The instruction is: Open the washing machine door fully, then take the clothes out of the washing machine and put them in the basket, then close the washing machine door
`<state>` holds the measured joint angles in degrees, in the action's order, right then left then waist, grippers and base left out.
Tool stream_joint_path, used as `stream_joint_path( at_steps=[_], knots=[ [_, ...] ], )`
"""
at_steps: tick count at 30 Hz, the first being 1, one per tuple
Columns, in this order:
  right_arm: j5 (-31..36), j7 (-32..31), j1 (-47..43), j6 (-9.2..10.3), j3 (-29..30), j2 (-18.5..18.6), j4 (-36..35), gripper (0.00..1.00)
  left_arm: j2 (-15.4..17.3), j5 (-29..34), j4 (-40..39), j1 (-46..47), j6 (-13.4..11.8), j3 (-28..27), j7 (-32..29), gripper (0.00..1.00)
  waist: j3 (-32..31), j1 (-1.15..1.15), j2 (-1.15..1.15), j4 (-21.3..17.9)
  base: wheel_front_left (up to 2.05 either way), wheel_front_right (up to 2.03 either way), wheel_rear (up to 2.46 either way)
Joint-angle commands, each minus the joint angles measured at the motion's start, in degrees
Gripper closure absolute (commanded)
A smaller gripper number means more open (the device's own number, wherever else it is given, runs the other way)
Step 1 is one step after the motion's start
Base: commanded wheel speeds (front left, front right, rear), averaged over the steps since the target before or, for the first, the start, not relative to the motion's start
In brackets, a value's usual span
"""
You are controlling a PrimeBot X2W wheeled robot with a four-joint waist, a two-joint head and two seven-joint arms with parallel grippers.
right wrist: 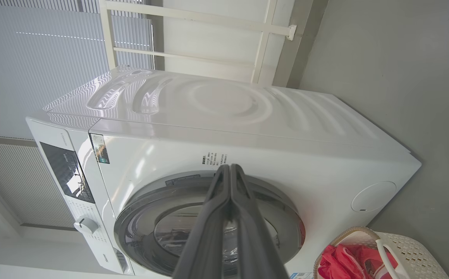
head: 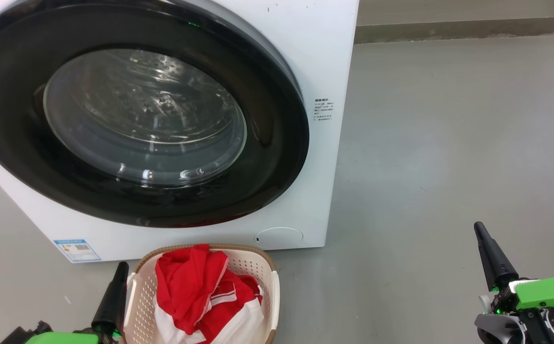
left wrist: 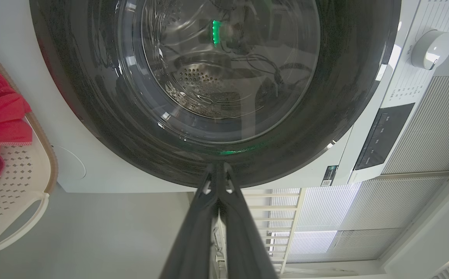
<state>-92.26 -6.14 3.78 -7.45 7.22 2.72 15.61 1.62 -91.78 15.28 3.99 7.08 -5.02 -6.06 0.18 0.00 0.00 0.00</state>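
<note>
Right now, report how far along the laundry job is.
Done: the clothes lie in the basket, and the washing machine door sits shut, no red behind its glass. In hand: nothing; the left gripper and right gripper are shut and empty. Left: nothing that shows.

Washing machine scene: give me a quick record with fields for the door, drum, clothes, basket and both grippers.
washing machine door: shut against the washing machine
drum: steel wall seen through the door, no red fabric in sight
clothes: red and white, heaped in the basket
basket: on the floor before the machine
left gripper: shut, empty, beside the basket
right gripper: shut, empty, apart from machine and basket
</note>
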Motion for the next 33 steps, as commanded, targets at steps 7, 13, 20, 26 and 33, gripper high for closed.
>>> stream_joint_path(
  at_steps=[7, 13, 20, 26, 33],
  knots=[
    [0.05, -0.31, 2.4, -0.03, -0.76, 0.24, -1.59, 1.0, 1.26, -0.41, -1.24, 2.2, 0.41, -1.49, -0.41, 1.0, 0.0, 0.0, 0.0, 0.0, 0.0, 0.0, 0.0],
    [0.06, -0.32, 2.4, -0.03, -0.75, 0.23, -1.59, 1.0, 1.26, -0.41, -1.24, 2.2, 0.41, -1.49, -0.41, 1.0, 0.0, 0.0, 0.0, 0.0, 0.0, 0.0, 0.0],
    [0.07, -0.32, 2.4, -0.03, -0.74, 0.23, -1.59, 1.0, 1.26, -0.41, -1.24, 2.2, 0.41, -1.49, -0.41, 1.0, 0.0, 0.0, 0.0, 0.0, 0.0, 0.0, 0.0],
    [0.08, -0.33, 2.4, -0.03, -0.73, 0.22, -1.59, 1.0, 1.26, -0.41, -1.24, 2.2, 0.41, -1.49, -0.41, 1.0, 0.0, 0.0, 0.0, 0.0, 0.0, 0.0, 0.0],
    [0.08, -0.34, 2.4, -0.03, -0.72, 0.21, -1.58, 1.0, 1.26, -0.41, -1.24, 2.2, 0.41, -1.49, -0.41, 1.0, 0.0, 0.0, 0.0, 0.0, 0.0, 0.0, 0.0]
  ],
)
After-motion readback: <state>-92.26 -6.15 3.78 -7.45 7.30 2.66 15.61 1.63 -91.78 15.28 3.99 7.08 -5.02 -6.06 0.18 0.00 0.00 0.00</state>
